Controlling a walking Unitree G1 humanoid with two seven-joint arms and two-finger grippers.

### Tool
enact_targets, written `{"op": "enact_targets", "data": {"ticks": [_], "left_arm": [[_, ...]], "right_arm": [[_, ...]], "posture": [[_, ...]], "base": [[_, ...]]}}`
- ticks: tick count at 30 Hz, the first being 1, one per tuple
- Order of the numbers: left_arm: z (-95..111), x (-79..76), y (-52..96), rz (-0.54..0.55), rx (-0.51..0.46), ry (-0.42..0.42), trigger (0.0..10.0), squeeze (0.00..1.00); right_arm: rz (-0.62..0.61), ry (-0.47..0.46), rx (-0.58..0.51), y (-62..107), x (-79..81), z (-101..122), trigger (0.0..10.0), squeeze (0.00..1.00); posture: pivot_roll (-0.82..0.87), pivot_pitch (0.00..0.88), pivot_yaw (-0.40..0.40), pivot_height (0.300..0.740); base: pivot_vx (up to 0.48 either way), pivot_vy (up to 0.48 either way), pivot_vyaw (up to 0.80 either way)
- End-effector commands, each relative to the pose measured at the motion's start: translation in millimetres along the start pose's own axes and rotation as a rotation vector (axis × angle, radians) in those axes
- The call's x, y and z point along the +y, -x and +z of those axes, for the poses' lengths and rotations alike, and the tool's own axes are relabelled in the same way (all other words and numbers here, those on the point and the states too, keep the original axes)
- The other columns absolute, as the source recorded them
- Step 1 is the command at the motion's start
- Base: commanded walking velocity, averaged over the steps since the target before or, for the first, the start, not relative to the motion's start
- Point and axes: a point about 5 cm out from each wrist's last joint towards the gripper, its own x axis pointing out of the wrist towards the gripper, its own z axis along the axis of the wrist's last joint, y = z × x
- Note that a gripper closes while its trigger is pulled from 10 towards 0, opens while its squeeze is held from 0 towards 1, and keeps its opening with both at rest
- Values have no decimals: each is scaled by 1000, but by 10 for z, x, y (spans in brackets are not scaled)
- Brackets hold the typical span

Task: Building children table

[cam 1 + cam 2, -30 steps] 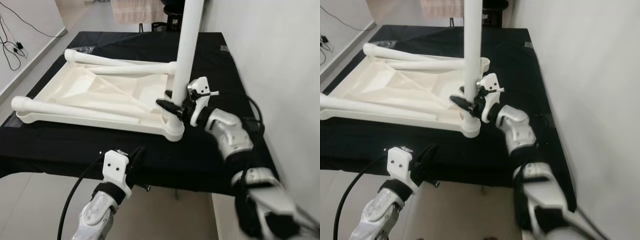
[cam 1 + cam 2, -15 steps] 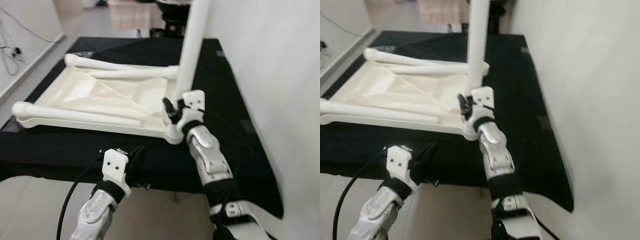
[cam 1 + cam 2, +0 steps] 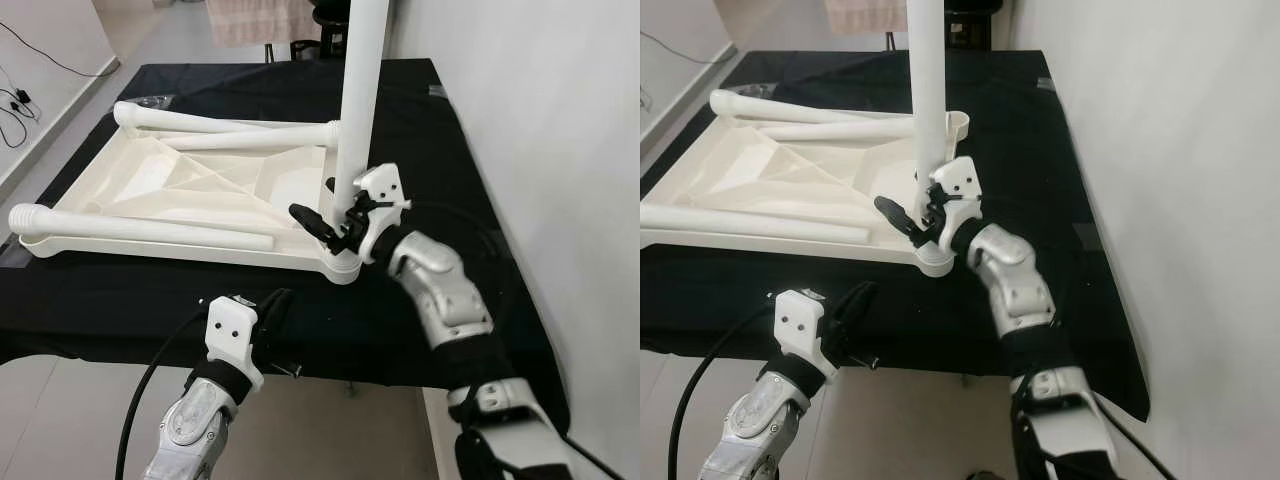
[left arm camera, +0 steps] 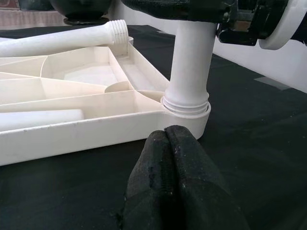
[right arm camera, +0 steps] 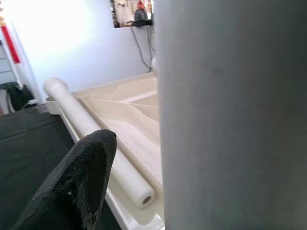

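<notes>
Tabletop [image 3: 180, 190] lies inverted on my desk [image 3: 420, 300]; upright leg [image 3: 355, 110] seats in its 5 o'clock corner socket. Right tool [image 3: 335, 215] spread around leg base, steadying it. Left tool [image 4: 170, 139] closed, empty.

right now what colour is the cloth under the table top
Black cloth, clearest in the left eye view.

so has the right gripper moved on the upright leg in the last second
Yes. The right gripper sat at the base of the upright leg a second ago; now it is still there, only slightly shifted.
</notes>
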Motion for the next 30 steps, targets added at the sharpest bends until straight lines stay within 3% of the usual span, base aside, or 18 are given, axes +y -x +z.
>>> {"op": "enact_targets", "data": {"ticks": [1, 2, 4, 9, 18, 22, 23, 25, 26, 27, 28, 30], "left_arm": [[-64, 7, 25, 8, 29, 6, 10000, 0], [-65, 5, 21, 9, 29, 5, 10000, 0], [-68, 0, 16, 10, 28, 4, 10000, 0], [-71, -7, 14, 11, 27, 2, 10000, 0], [-71, -22, 35, 18, 25, -3, 10000, 0], [-71, -25, 49, 18, 25, -3, 10000, 0], [-71, -24, 61, 19, 25, -5, 10000, 0], [-71, -24, 61, 19, 25, -5, 10000, 0], [-67, -21, 72, 20, 26, -7, 10000, 0], [-64, -11, 81, 21, 26, -11, 10000, 0], [-64, -11, 81, 21, 26, -11, 10000, 0], [-60, 12, 89, 22, 28, -14, 10000, 0]], "right_arm": [[122, -40, 12, -53, 57, -44, 10000, 0], [161, -81, 23, -40, 16, -73, 78, 0], [215, -130, 43, -21, -38, -120, 0, 0], [219, -115, 87, -11, -100, -164, 0, 0], [126, -122, 92, 11, -283, -123, 0, 0], [-2, -116, 130, 58, -336, -253, 0, 0], [-203, -107, 242, 134, -343, -490, 0, 0], [-203, -107, 242, 134, -343, -490, 0, 0], [-418, -123, 327, 243, -336, -696, 0, 0], [-550, -173, 370, 359, -129, -887, 0, 0], [-550, -173, 370, 359, -129, -887, 0, 0], [-670, -212, 375, 509, 125, -942, 0, 0]], "posture": [[118, 118, -16, 740], [126, 117, -17, 740], [134, 114, -18, 740], [145, 112, -22, 740], [145, 118, -35, 740], [148, 120, -38, 740], [156, 119, -46, 740], [156, 119, -46, 740], [159, 124, -44, 740], [159, 130, -34, 740], [159, 130, -34, 740], [137, 125, -23, 740]], "base": [[0, 0, 0], [0, 0, 0], [0, 0, 0], [0, 0, 0], [0, 0, 0], [0, 0, 0], [0, 0, 0], [0, 0, 0], [0, 0, 0], [0, 0, 0], [0, 0, 0], [0, 0, 0]]}}
